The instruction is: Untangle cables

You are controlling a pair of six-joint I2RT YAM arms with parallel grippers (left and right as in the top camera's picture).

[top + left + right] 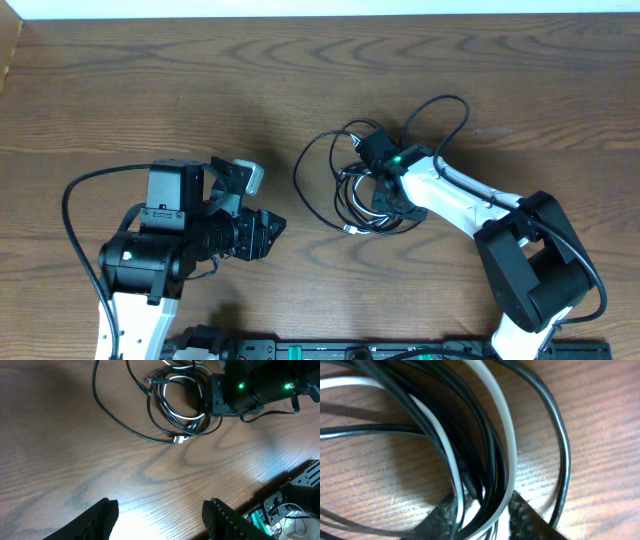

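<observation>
**Opening around the tangle on my right side**

My wooden table [150, 90] carries it all. The cables [507, 435], black and white, lie looped in one heap right of centre. My right gripper [480, 517] sits on that heap, its fingers opening around a bundle of cords running between them. My left gripper [160, 515] hangs spread and empty, well apart. A small white plug [177, 438] lies at the heap's edge.

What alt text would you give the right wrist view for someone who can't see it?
Close-up of a bundle of black and white cables passing between the two dark fingertips of the right gripper at the bottom edge. A brown wooden table lies beneath.
</observation>
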